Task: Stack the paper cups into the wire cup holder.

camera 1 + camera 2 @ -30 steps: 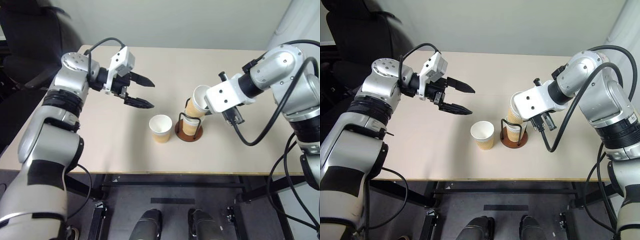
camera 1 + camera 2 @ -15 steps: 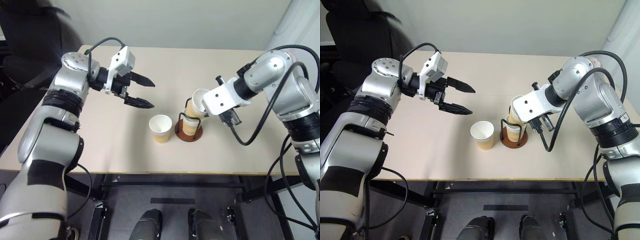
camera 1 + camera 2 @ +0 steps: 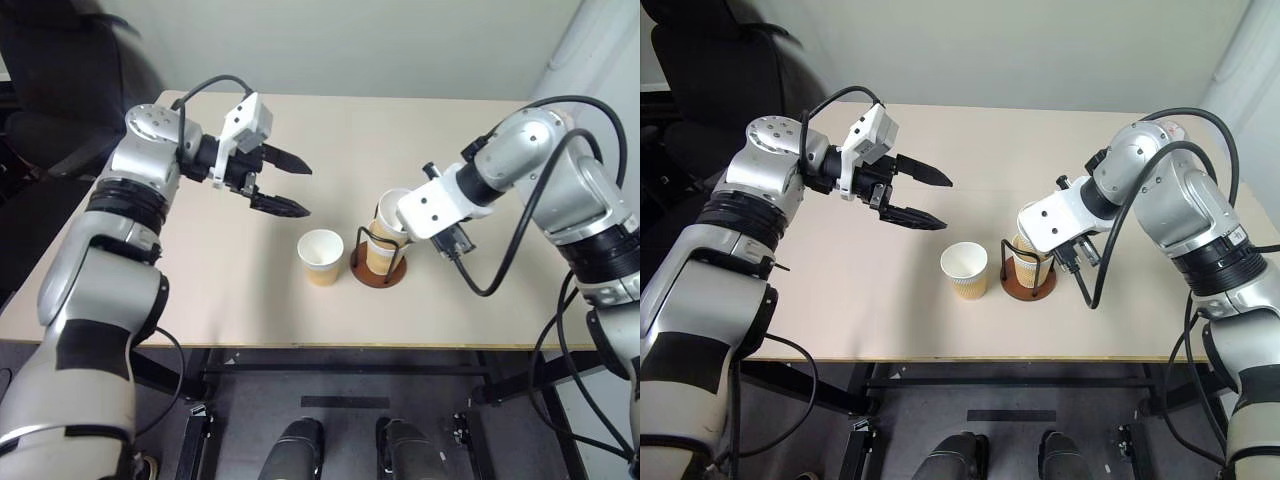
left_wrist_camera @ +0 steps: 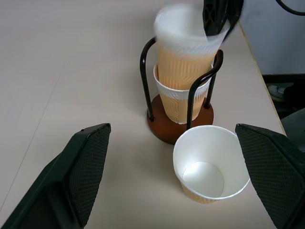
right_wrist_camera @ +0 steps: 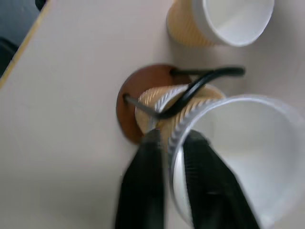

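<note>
1. Pinching the rim of a second cup (image 4: 187, 45), the right tool (image 5: 174, 157) seats it into the first cup (image 4: 178, 100) inside the wire cup holder (image 3: 378, 268).
2. Third cup (image 3: 321, 256): upright on the counter (image 3: 200, 270), just left of the holder, below and right of the spread left tool (image 3: 283, 185), the nearer arm.

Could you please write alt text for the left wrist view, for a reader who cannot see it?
A paper cup sits nested in another cup inside the wire cup holder on a beige table, a black finger at its rim. A third cup stands upright beside the holder, between the open left gripper fingers.
</note>
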{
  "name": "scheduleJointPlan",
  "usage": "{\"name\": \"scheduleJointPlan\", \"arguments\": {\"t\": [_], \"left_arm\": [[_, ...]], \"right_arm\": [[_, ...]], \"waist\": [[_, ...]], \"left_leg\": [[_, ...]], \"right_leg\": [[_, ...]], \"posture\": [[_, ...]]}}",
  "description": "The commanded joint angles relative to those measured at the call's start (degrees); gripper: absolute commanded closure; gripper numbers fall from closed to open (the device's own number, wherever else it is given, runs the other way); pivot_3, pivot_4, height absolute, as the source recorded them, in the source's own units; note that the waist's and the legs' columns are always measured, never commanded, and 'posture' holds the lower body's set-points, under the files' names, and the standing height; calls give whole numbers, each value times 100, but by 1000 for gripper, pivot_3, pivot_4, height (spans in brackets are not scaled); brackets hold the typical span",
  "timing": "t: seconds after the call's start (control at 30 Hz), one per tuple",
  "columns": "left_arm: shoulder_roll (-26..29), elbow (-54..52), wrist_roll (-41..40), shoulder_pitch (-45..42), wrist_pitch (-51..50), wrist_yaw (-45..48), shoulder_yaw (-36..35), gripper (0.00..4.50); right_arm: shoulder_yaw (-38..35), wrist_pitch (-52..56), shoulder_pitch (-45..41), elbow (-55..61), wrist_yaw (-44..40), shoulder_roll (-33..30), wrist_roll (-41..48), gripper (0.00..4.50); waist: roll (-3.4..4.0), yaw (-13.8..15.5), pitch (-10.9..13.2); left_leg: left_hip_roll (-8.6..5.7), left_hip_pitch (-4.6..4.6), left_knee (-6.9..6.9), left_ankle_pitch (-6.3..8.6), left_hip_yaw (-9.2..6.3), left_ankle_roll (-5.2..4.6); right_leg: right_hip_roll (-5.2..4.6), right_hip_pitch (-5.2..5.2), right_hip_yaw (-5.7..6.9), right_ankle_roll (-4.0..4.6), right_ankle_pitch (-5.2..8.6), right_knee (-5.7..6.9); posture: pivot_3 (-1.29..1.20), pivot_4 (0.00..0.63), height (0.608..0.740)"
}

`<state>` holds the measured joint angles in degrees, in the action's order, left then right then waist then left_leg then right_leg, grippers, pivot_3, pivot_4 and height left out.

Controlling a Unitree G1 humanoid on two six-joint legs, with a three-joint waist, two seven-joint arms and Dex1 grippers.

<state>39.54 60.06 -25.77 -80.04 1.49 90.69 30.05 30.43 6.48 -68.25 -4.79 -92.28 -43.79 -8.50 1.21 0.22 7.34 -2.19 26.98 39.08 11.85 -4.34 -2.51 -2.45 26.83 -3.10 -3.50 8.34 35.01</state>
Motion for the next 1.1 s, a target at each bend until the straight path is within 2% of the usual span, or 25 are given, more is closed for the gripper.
{"name": "scheduleJointPlan", "arguments": {"t": [0.03,0.2,0.4,0.53,0.67,0.77,0.9,0.97,1.1], "left_arm": [[44,-139,-54,-168,45,181,-49,0],[29,-119,-50,-170,19,181,-55,0],[-132,23,17,-216,-250,181,-514,0],[78,-307,251,9,-228,181,-306,0],[293,-947,17,181,-276,181,-169,0],[302,-1079,237,191,143,181,-33,0],[26,-911,758,23,675,181,-66,0],[-62,-896,1240,-30,1140,181,-76,0],[-272,-705,2098,-154,1691,2,-58,0]], "right_arm": [[-252,472,-203,244,-22,93,289,2590],[-507,1114,-201,356,74,248,506,838],[-1287,2417,-54,833,460,112,1078,838],[-1903,3648,56,1456,615,-159,1740,838],[-2330,4754,153,1970,698,-538,2421,838],[-2403,5013,190,2080,790,-778,2691,838],[-2412,5000,268,2076,974,-1053,2828,838],[-2398,4922,318,2035,1057,-1176,2842,838],[-2398,4864,405,2010,1133,-1362,2926,838]], "waist": [[0,-6,0],[0,-1,0],[-1,17,-1],[-3,14,-2],[-4,2,-2],[-4,27,-2],[-5,40,-2],[-5,48,-2],[-5,44,-2]], "left_leg": [[-2,1,0,-1,4,1],[-3,2,1,-3,4,4],[-5,5,0,-9,6,15],[-7,4,-5,-11,15,21],[-3,1,-4,-16,12,34],[2,1,-6,-17,3,37],[-7,-5,-10,-14,12,27],[-3,-3,1,6,-1,-12],[-9,-6,-3,3,8,-28]], "right_leg": [[4,1,2,1,0,1],[0,-1,2,3,2,-2],[0,2,5,7,4,-1],[5,2,4,12,9,-3],[8,2,-4,12,19,-2],[3,4,-5,11,23,4],[14,2,-5,11,23,5],[-2,-2,-8,8,22,6],[10,1,-8,4,11,7]], "posture": [[0,150,740],[0,150,740],[0,150,740],[0,150,740],[0,150,740],[0,150,740],[0,150,740],[0,150,740],[0,150,740]]}}
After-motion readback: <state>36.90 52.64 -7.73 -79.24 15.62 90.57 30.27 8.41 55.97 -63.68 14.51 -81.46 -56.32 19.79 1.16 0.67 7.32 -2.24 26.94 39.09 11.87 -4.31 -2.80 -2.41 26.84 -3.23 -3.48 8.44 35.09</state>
